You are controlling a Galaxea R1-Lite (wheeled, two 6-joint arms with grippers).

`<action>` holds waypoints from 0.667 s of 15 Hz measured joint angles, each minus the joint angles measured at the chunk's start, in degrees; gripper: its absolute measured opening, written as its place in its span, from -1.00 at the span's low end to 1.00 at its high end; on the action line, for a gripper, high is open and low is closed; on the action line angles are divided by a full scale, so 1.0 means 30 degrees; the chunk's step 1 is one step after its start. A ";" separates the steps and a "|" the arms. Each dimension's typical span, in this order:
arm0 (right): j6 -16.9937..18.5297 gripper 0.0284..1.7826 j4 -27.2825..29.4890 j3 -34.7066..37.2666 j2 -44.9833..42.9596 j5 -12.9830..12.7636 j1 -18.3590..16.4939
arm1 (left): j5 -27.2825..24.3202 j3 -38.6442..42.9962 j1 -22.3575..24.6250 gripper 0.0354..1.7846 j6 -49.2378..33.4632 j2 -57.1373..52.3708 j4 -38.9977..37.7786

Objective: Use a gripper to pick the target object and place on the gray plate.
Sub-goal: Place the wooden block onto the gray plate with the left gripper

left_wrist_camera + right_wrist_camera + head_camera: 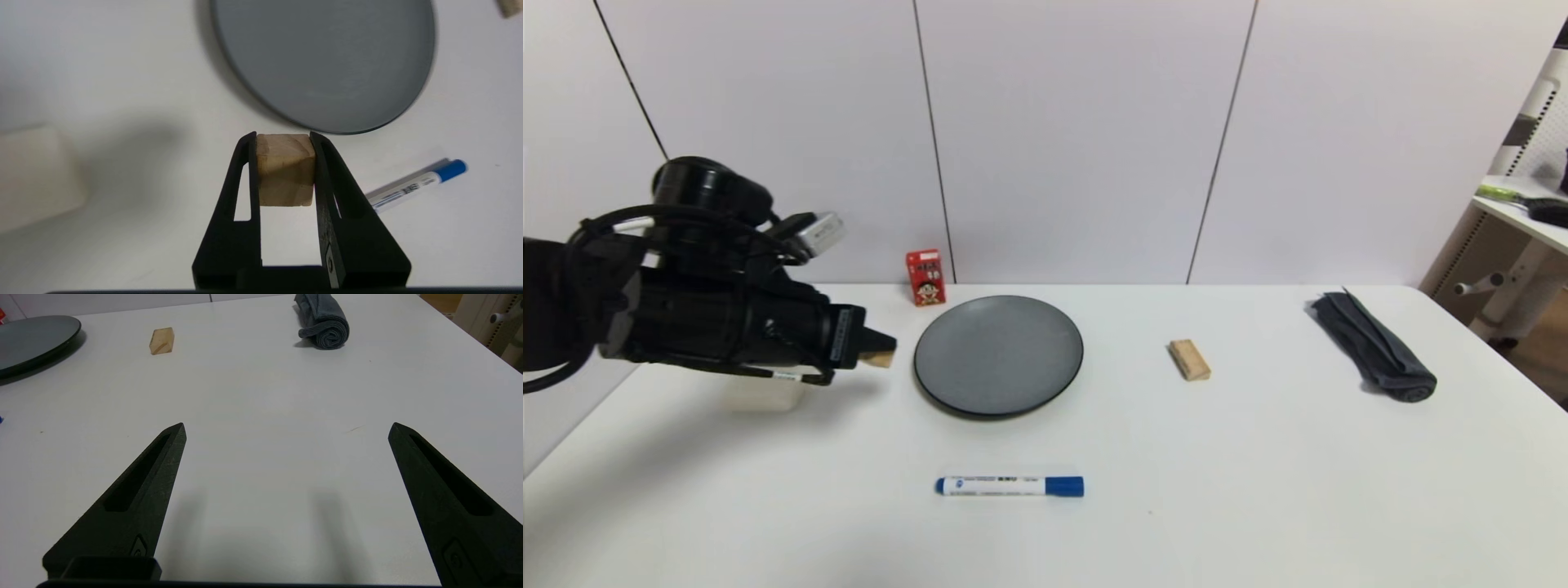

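Light: bright, even, overhead | Shadows: soft, beneath left gripper | Blur: slight, left wrist background

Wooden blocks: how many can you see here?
2. A small wooden cube is clamped in the left gripper, in the air just left of the gray plate. A longer wooden block lies on the table right of the plate.
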 joint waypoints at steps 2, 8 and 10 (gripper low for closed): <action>0.0000 0.92 0.0000 0.0000 0.0000 0.0000 0.0008 | -0.0146 -0.1536 -0.1313 -0.59 0.0809 0.1438 -0.0069; 0.0008 0.92 0.0000 0.0000 0.0000 0.0000 0.0008 | -0.0138 -0.7270 -0.2857 -0.59 0.4385 0.6437 0.0768; 0.0000 0.92 -0.0004 0.0000 0.0000 0.0004 0.0000 | -0.0118 -0.8436 -0.3145 -0.59 0.4441 0.7741 0.0805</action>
